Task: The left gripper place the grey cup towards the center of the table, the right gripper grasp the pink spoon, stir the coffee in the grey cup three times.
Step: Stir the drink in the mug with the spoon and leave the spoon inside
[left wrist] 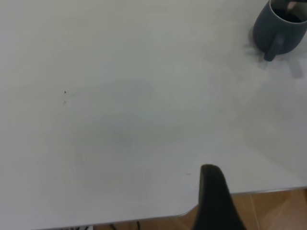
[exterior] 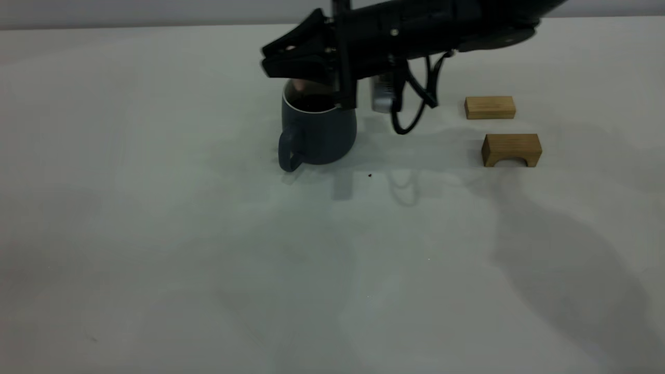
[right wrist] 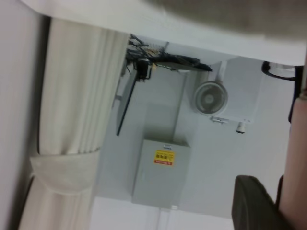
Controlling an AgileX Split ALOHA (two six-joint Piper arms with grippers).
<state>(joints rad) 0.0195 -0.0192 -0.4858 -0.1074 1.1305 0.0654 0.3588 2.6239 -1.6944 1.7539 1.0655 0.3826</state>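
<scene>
Pink spoon [exterior: 298, 83] dips straight down into the grey cup [exterior: 318, 132] at bench [exterior: 156, 234] centre, the right gripper [exterior: 291, 57] directly over the rim, fingers clamped on its handle. Left gripper [left wrist: 216, 201] far off; fingers open.

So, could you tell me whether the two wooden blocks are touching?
Apart. The exterior view shows bare table between the flat block and the arched block.
</scene>
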